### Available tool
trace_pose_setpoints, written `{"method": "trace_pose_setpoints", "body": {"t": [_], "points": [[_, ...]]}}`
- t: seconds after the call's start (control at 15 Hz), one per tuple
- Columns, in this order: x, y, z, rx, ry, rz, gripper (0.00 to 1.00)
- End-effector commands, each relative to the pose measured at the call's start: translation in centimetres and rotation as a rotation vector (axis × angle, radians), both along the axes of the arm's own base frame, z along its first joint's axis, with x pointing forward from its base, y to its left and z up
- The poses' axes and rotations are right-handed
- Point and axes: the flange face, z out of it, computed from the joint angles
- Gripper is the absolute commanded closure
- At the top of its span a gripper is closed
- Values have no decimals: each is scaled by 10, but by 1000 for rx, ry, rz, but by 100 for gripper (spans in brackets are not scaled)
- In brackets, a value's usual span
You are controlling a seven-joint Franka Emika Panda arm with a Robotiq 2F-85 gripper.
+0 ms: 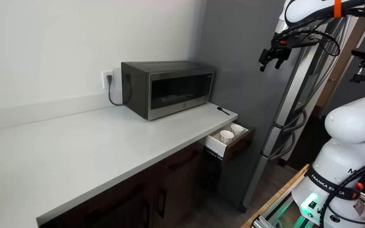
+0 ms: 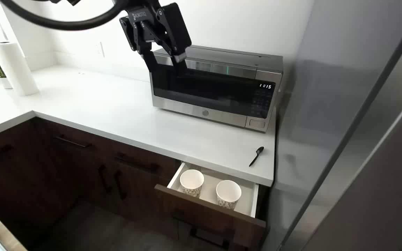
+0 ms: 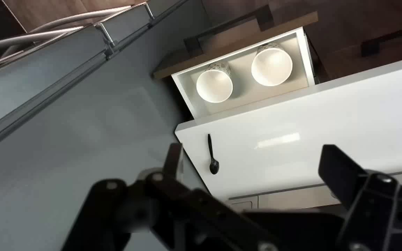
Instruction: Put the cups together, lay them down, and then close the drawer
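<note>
Inside the drawer (image 2: 208, 206), which is projecting from beneath the front edge of the counter (image 2: 117, 104), a first white cup (image 2: 228, 195) is standing upright toward the side edge beside the refrigerator (image 2: 305, 139), and a second white cup (image 2: 192, 183) is standing upright toward the opposite side edge. In the wrist view, bare drawer floor is showing between the two; both are standing near the drawer's front edge, though whether they are touching it cannot be told.

The gripper (image 2: 165, 69) is hanging well apart from the cups, higher than the counter in both exterior views, its jaws spread wide and grasping nothing. A black spoon (image 3: 214, 165) is lying near the counter's front corner beside the refrigerator, apparently playing no part.

Progress, judged from this arrangement: no step is appearing complete. The cups are awaiting union, presumably by nesting, though setting them side by side would also fit the wording; neither is lying on its side; the drawer is standing out. Joining, laying down and closing are thus all seeming to remain.
</note>
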Motion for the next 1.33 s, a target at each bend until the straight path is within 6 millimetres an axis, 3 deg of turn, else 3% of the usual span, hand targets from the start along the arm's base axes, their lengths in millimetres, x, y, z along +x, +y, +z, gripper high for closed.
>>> {"method": "trace_pose_setpoints", "body": {"t": [0.0,0.13,0.47,0.67,0.8,1.27], "points": [[0,0,0,0,1,0,0],[4,6,-7,16,11,10,0],[21,59,-70,149,43,218,0],[30,75,-106,202,22,319,0],[35,73,-130,211,33,358,0],[42,31,-220,198,183,331,0]]}}
